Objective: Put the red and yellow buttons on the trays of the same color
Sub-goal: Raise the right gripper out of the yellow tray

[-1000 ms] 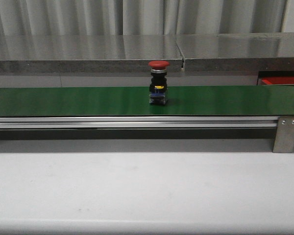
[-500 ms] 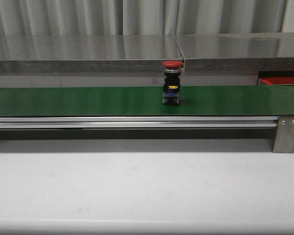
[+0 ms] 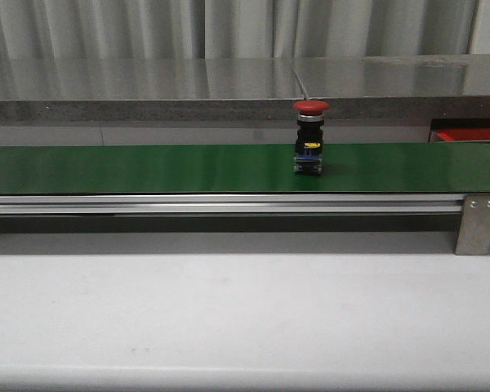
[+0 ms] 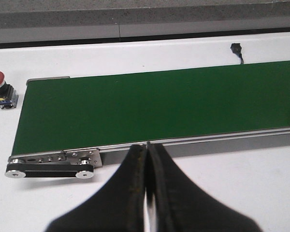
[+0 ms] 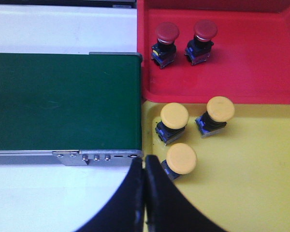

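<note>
Red mushroom-cap push button with a black body (image 3: 310, 136) stands upright on the long green conveyor belt (image 3: 147, 167), right of the belt's middle in the front view, with no gripper near it. At the far right edge of that view a sliver of the red plastic tray (image 3: 456, 135) shows beyond the belt's end.

The right wrist view looks down on the belt end (image 5: 63, 101) and both trays, which lie just beside it. The red tray (image 5: 261, 58) holds two red-capped buttons (image 5: 165, 41) (image 5: 202, 40) side by side. The yellow plastic tray (image 5: 261, 174) adjoins the red one and holds three yellow-capped buttons (image 5: 173, 122) (image 5: 214, 115) (image 5: 180, 160) in a loose cluster. The right gripper (image 5: 144, 193), black-fingered, is clenched with nothing between its fingers and hangs above the edge where the belt frame meets the yellow tray.

The left wrist view shows the belt's other end (image 4: 150, 108) on the white tabletop (image 4: 232, 179). Another red-capped button (image 4: 1, 88) stands upright on the tabletop just off the belt's end. The left gripper (image 4: 147, 188) is likewise pressed closed on nothing, poised over the tabletop near the belt's metal side rail (image 4: 193, 141).
</note>
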Controlling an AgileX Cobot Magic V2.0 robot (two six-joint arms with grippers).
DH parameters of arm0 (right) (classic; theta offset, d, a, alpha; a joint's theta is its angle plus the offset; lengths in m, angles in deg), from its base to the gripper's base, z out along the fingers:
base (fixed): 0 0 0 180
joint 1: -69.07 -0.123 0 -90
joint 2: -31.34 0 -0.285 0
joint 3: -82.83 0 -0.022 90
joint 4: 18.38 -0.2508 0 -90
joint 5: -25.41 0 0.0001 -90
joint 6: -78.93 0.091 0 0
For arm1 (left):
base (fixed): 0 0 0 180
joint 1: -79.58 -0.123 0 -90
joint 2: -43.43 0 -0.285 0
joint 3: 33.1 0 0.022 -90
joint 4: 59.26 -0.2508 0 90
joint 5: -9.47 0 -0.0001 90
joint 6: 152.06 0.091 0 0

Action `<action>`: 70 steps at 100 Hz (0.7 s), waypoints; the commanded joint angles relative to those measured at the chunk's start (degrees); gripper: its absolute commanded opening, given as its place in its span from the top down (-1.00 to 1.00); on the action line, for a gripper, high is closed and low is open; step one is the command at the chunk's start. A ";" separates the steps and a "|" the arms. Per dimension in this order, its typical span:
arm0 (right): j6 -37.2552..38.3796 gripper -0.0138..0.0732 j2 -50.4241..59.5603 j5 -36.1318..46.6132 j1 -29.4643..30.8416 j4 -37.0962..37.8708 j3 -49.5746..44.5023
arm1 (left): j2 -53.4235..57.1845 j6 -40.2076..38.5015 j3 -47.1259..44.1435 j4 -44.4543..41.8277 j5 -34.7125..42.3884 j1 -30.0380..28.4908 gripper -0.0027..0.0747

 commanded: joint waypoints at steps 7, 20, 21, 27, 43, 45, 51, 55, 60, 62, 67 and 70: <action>-0.57 0.95 1.01 3.90 -2.69 -1.14 1.36 | 0.26 -0.24 1.37 0.85 4.07 0.41 0.98; -0.57 0.88 -0.48 3.56 -6.56 -1.14 2.86 | 0.05 -0.24 1.37 0.85 4.20 0.41 0.98; -0.57 0.86 -0.65 3.56 -6.93 -1.14 3.02 | -0.04 -0.24 1.37 0.85 4.20 0.41 0.98; -0.57 0.68 -2.57 2.04 -8.33 -1.14 4.82 | -0.30 -0.24 1.37 0.85 4.20 0.41 0.98; -0.57 -0.18 -9.45 -1.62 -11.55 -1.14 10.53 | -0.30 -0.24 1.37 0.85 4.20 0.41 0.98; -0.57 -0.28 -10.45 -1.95 -11.96 -1.14 11.33 | -0.30 -0.24 1.37 0.85 4.20 0.41 0.98; -0.57 -0.50 -13.12 -2.65 -13.12 -1.14 13.52 | -0.30 -0.24 1.37 0.85 4.20 0.41 0.98; -0.57 -0.61 -15.13 -3.24 -13.75 -1.14 15.31 | -0.30 -0.24 1.37 0.85 4.22 0.41 0.98; -0.57 -0.66 -17.45 -4.02 -14.81 -1.14 17.49 | -0.30 -0.24 1.37 0.85 4.32 0.41 0.98; -0.57 -0.67 -18.43 -4.48 -15.09 -1.14 18.48 | -0.30 -0.24 1.37 0.85 4.32 0.41 0.98; -0.57 -0.67 -20.73 -5.59 -16.20 -1.14 20.48 | -0.30 -0.24 1.37 0.85 4.32 0.41 0.98; -0.57 -0.67 -22.04 -6.12 -16.73 -1.14 22.09 | -0.30 -0.24 1.37 0.85 4.32 0.41 0.98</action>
